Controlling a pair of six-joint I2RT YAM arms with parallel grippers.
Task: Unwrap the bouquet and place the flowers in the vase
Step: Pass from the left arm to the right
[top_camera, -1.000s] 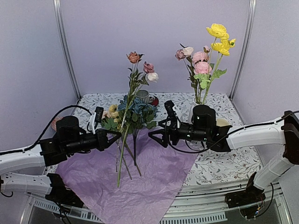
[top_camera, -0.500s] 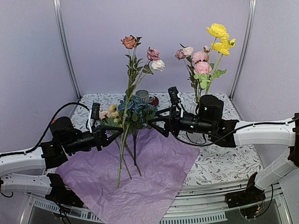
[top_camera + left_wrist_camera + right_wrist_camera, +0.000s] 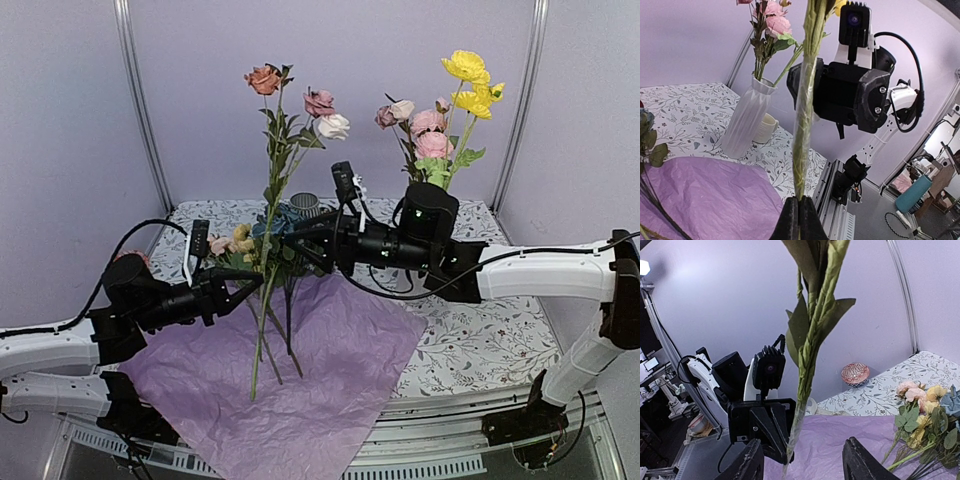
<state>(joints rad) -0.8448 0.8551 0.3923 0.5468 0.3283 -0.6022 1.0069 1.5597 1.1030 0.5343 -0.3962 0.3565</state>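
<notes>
Top external: both arms reach in level; left gripper (image 3: 252, 284) pinches one upright stem (image 3: 270, 215) carrying three blooms, and right gripper (image 3: 285, 241) nears it higher up.
Left wrist: fingers (image 3: 790, 222) are pressed together on the stem; one vase (image 3: 746, 122) stands beyond the paper (image 3: 705, 195), with a mug (image 3: 766, 129) half hidden behind it.
Right wrist: two fingers (image 3: 751, 462) are spread with the stem seen between them, touching neither; the blooms are cut off.
</notes>
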